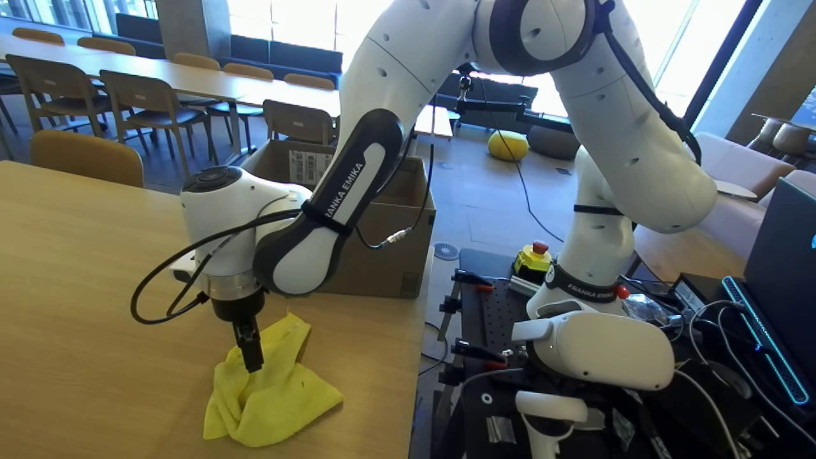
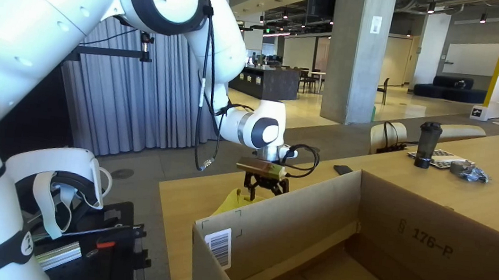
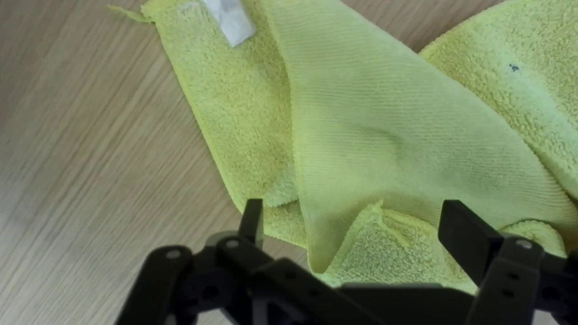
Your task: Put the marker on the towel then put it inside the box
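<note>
One long table (image 1: 95, 319) bore the open-topped cardboard box (image 1: 382, 268). Near it lay the yellow towel (image 1: 280, 411), crumpled, one corner (image 1: 294, 322) pointing toward the box in an exterior view, its smooth fold (image 3: 397, 113) slanting down rightward in the wrist view. Over the towel the gripper (image 3: 354, 221) pointed down, fingers (image 3: 467, 237) apart; contact was unclear.

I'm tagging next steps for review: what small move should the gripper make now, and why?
Probably ease the gripper down a little and close it on the towel: the wrist view shows the jaws apart, with nothing gripped and crumpled towel between them. I can make out the marker in no view; it may be hidden in the folds.
</note>
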